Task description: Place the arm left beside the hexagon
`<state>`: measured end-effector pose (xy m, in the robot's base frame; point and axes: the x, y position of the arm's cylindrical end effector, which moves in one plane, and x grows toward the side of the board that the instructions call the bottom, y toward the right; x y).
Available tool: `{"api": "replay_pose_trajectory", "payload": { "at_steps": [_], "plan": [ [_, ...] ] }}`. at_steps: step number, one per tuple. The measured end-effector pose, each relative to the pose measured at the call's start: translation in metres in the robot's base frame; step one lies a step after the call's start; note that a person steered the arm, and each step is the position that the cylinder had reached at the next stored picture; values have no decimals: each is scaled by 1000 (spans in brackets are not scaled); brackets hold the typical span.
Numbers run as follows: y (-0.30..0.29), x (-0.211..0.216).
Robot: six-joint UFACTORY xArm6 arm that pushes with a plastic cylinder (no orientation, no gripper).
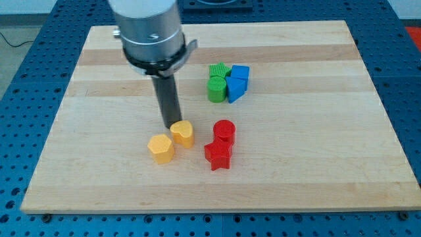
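Observation:
The yellow hexagon block (pixel 160 148) lies left of the board's middle, toward the view's bottom. A yellow heart block (pixel 183 133) sits just up and right of it, touching or nearly touching. My dark rod comes down from the grey arm head, and my tip (pixel 172 126) rests at the heart's upper left edge. The tip is above and slightly right of the hexagon, a short gap away.
A red cylinder (pixel 224 130) and a red star (pixel 218 155) sit right of the yellow pair. A green cylinder (pixel 216 89), a green block (pixel 218 69) and two blue blocks (pixel 237 83) cluster higher up on the wooden board (pixel 99 85).

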<state>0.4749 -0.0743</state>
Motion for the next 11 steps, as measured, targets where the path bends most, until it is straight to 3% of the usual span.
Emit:
{"api": "replay_pose_trajectory", "payload": {
  "at_steps": [1,3,4,7,9,11],
  "plan": [
    [-3,0],
    [-101,4],
    [-114,23],
    [-59,34],
    [-83,61],
    [-43,65]
  ]
}}
